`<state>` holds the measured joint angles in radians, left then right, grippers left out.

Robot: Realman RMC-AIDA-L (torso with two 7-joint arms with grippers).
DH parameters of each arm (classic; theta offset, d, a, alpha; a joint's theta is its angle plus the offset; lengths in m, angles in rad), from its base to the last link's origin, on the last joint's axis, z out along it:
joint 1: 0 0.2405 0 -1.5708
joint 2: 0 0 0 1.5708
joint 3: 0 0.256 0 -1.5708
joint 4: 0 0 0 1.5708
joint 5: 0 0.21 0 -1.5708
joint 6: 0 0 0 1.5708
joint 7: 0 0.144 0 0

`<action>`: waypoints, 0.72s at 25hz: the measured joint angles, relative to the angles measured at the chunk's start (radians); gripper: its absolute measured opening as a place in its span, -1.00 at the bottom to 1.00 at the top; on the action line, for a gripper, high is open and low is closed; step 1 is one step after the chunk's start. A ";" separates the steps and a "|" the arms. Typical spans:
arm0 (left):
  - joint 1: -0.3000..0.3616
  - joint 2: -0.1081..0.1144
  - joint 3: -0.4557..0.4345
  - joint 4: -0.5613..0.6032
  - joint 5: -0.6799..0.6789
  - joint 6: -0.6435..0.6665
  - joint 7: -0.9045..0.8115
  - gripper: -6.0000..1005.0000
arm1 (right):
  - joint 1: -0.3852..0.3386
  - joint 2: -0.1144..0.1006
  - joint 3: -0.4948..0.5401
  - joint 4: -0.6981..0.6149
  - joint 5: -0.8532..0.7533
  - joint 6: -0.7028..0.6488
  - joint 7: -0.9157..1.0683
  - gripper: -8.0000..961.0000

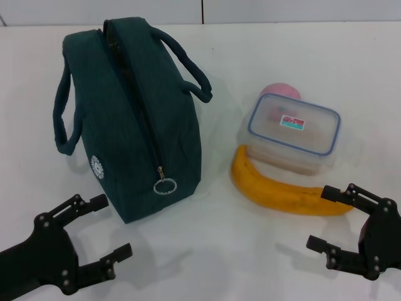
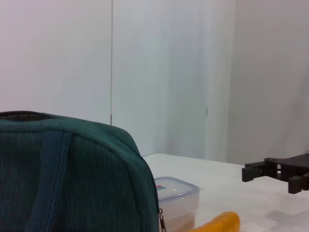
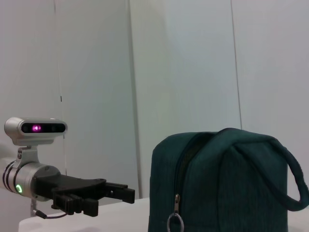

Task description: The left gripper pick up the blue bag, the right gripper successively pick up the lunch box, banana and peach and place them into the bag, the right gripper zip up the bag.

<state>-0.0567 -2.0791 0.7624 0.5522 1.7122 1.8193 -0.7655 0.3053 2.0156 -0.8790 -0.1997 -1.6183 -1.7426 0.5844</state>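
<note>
- Bag stood upright on the white table, left of centre in the head view, unzipped along the top, ring pull hanging at the near end.
- Both loop handles hung out to the sides; white round logo showed low on the left face.
- Lunch box sat to the right of the bag, lid on, red-and-teal sticker on top.
- Banana lay just in front of the box, curving along its near edge, seemingly touching it.
- Peach sat behind the box, mostly hidden; only a pink top showed.
- Left gripper hovered low, near the bag's front left corner, fingers spread wide, holding nothing, apart from the bag.
- Right gripper hovered at the near right, fingers spread, empty; upper fingertip lay over the banana's right end in the head view, contact could not be told.
</note>
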 joint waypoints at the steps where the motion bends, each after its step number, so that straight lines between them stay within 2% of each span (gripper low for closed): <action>1: 0.000 0.000 0.000 0.000 0.000 0.000 0.000 0.75 | 0.000 0.000 0.000 0.000 0.000 0.000 0.000 0.72; 9: -0.001 0.001 0.000 0.000 0.002 0.000 -0.007 0.75 | 0.000 0.000 0.005 0.002 0.000 0.000 -0.001 0.72; 12: 0.004 0.007 -0.001 0.004 -0.001 0.004 -0.066 0.75 | 0.000 0.000 0.008 0.004 0.000 0.002 -0.001 0.71; 14: 0.002 0.022 -0.017 0.008 -0.002 0.025 -0.171 0.75 | 0.000 0.000 0.009 0.005 0.000 0.004 0.000 0.71; 18: -0.027 0.078 -0.082 0.011 -0.001 0.056 -0.465 0.75 | 0.001 0.000 0.009 0.005 0.000 0.005 0.004 0.71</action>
<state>-0.0837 -2.0009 0.6808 0.5632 1.7114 1.8749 -1.2301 0.3066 2.0156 -0.8698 -0.1947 -1.6183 -1.7373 0.5881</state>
